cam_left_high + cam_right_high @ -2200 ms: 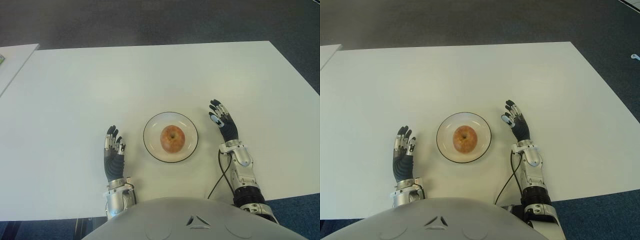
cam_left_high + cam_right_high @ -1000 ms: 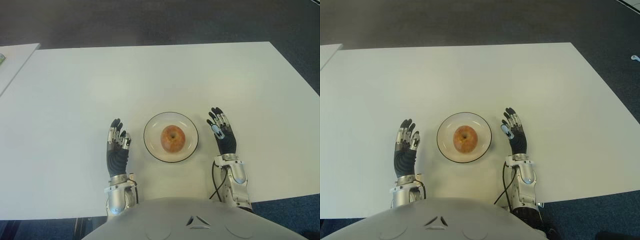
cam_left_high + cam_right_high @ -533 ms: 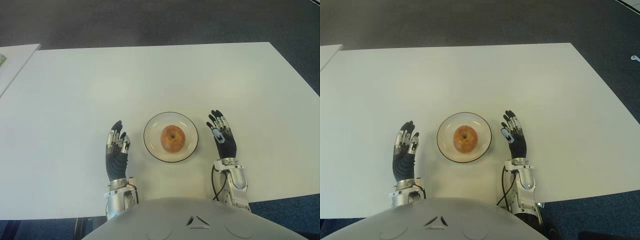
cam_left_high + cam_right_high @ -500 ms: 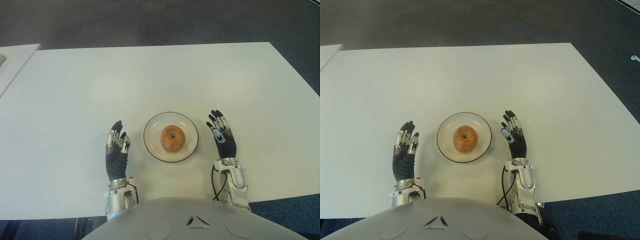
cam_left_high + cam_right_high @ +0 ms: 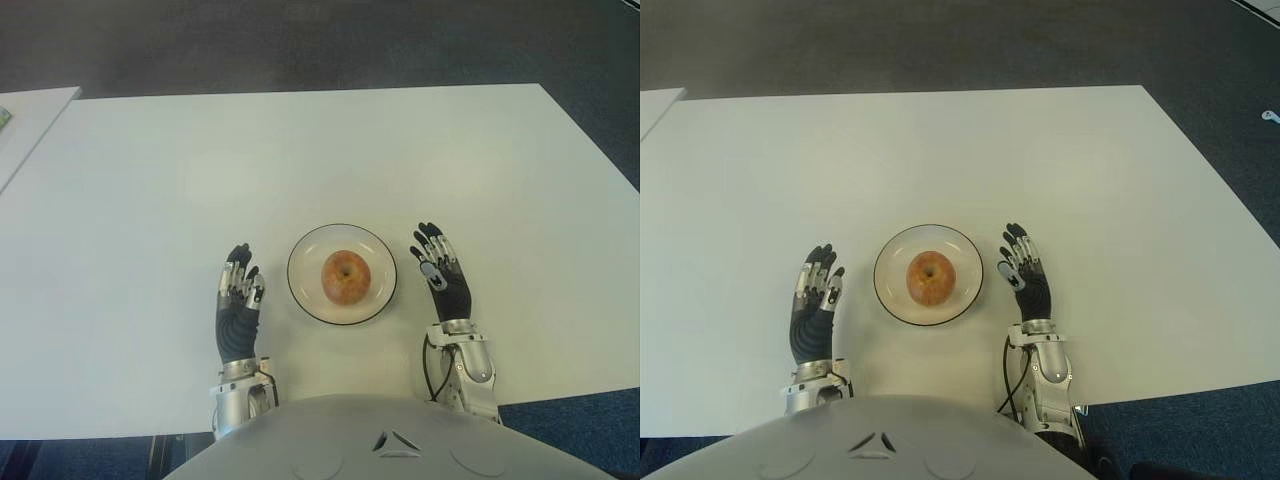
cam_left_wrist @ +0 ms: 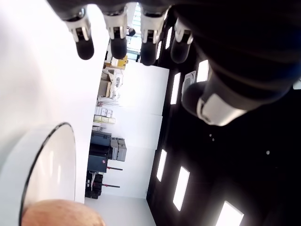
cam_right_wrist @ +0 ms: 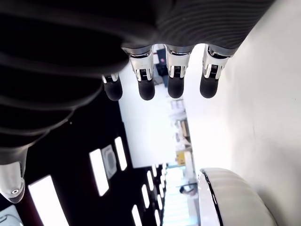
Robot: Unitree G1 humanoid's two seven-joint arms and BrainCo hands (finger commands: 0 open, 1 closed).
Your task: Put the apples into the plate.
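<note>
Now that the right arm has pulled in toward the torso over the last couple of seconds, the job looks finished. Black-and-silver left hand sits at the plate's 9 o'clock, fingers extended and relaxed, holding nothing; it has crept slightly nearer the plate. Round red-yellow apple sits dead centre in the white dark-rimmed plate, unmoved, on the white table. Black-and-silver right hand, at 3 o'clock, fingers straight, empty, has retracted. No other apple in view, so likely nothing left to place.
</note>
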